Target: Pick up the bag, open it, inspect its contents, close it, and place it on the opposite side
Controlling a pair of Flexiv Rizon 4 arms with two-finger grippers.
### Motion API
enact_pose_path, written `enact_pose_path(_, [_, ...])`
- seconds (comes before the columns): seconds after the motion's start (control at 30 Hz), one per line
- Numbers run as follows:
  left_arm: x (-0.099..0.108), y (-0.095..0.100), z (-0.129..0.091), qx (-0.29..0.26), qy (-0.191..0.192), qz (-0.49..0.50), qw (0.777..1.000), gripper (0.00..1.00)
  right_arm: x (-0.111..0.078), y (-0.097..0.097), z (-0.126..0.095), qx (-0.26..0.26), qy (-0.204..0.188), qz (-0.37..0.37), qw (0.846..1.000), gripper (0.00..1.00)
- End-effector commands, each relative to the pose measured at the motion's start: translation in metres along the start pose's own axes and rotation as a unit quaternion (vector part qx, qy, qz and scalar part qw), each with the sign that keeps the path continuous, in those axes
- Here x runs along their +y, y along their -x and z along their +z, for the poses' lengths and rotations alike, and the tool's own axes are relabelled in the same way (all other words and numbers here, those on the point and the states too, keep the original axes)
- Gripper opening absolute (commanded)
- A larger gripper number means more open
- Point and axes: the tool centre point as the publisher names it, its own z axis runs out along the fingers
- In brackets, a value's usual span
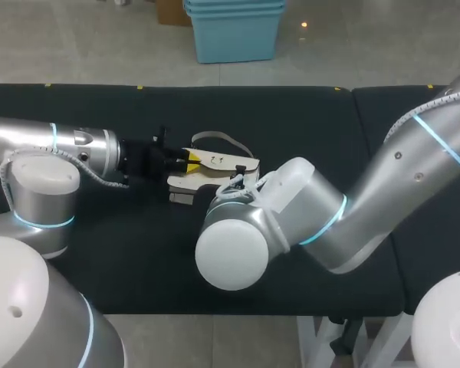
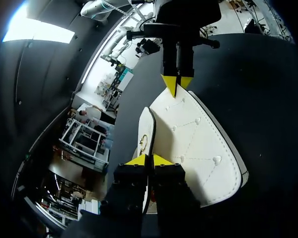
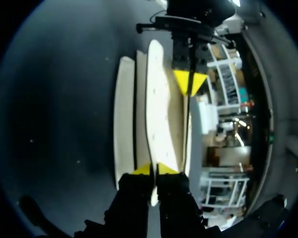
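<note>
Across the dark bench (image 1: 100, 107), the cream bag (image 1: 218, 162) lies mid-way, well in from every edge, with room either side. Left pincer (image 2: 149, 159) and right pincer (image 3: 155, 169) each clench a different panel of it. Opening seems in hand; next, raise the flap evenly.

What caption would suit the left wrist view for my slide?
Facing each other, the left gripper and right gripper pinch opposite ends of the white bag.
</note>
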Motion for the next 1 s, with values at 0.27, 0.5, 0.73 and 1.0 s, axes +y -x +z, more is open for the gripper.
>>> enact_pose_path(0.27, [-0.008, -0.013, 0.007, 0.037, 0.0, -0.026, 0.999, 0.0, 0.001, -0.002, 0.001, -0.002, -0.001, 0.0, 1.0, 0.0])
enact_pose_path(0.5, [-0.004, -0.025, 0.018, 0.05, -0.011, -0.063, 0.997, 0.0, 0.001, -0.002, 0.001, -0.002, -0.001, 0.0, 1.0, 0.0])
enact_pose_path(0.73, [-0.005, -0.024, 0.025, 0.045, 0.002, -0.045, 0.998, 0.0, 0.001, -0.002, 0.001, -0.002, -0.001, 0.0, 1.0, 0.0])
enact_pose_path(1.0, [0.013, -0.018, 0.013, 0.024, 0.037, -0.042, 0.998, 0.0, 0.001, -0.002, 0.001, -0.002, -0.001, 0.0, 1.0, 0.0])
